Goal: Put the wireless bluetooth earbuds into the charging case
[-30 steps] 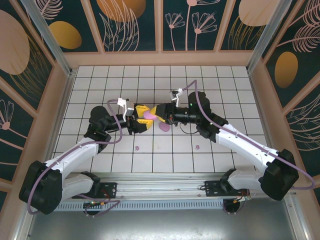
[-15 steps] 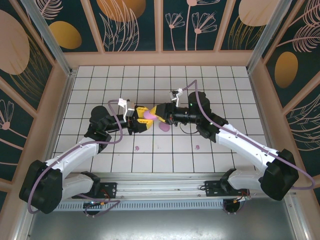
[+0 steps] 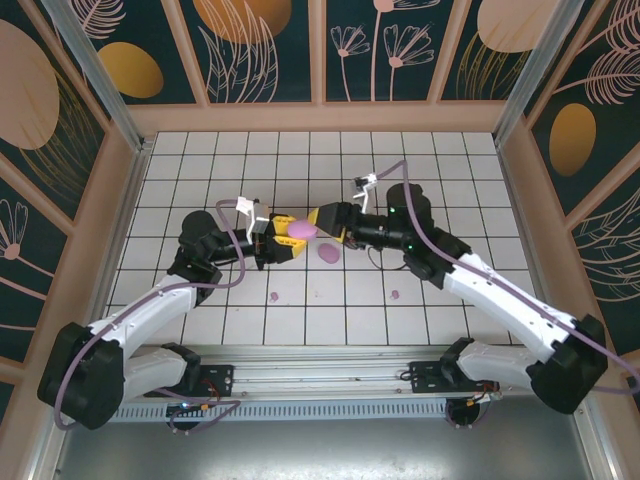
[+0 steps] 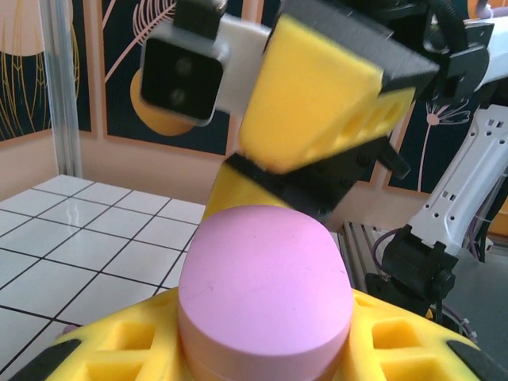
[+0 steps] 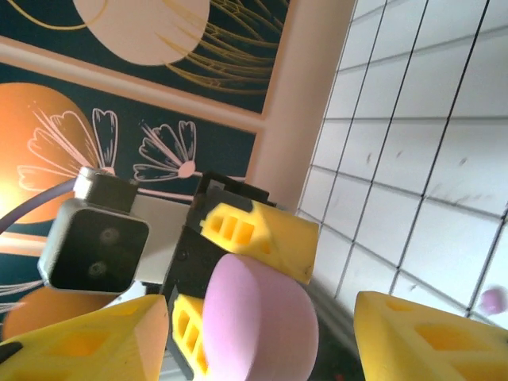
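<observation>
- Change from a second ago: right gripper drawn back to the right and slightly far, off the oval; previously right up against it.
- Right fingers now spread wide, gripping nothing. In the right wrist view, oval ahead of them and between them, clear of both.
- Left gripper in nearly the same mid-table spot as before, its fingers drawn closer together than a second ago and clamped on the oval from both sides.
- In the left wrist view: oval seated between the two yellow pads, with a yellow finger of the right gripper just beyond it, no contact.
- Second oval flat on the tiles, just near and right of the held one, unmoved.
- Left earbud on the tiles, near of the left gripper, well apart from its fingers.
- Right earbud on the tiles, near and right of the right gripper, well apart from its fingers.
- Both earbuds unmoved, not held, clear of both ovals.
</observation>
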Tool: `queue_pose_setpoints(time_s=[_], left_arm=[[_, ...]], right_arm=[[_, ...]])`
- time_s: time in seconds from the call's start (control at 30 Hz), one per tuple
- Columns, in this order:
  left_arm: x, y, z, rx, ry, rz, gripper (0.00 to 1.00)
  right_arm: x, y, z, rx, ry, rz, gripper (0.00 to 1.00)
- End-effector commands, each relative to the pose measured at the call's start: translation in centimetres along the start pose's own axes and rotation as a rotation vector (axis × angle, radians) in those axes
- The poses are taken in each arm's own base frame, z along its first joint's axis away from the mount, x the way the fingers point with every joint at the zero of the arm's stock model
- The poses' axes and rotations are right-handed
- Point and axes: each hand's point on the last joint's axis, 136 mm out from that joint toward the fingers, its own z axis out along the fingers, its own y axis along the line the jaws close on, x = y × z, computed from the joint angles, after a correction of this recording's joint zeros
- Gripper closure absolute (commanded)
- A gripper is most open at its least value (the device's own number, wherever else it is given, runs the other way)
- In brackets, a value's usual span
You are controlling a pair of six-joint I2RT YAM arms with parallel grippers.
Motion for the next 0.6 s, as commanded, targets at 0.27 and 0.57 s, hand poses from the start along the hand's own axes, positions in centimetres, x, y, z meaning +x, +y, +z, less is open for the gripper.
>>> queue_pose_setpoints(time_s=[0.27, 0.57], left_arm=[[-0.9, -1.0, -0.1, 0.022, 0.071, 0.049, 0.89], [-0.9, -1.2, 0.1, 0.048, 0.075, 0.027, 0.89]], right_arm=[[1.2, 0.9, -4.4, 0.171, -0.033, -0.584, 0.39], [4.3, -1.0, -1.1, 0.215, 0.134, -0.708, 0.31]])
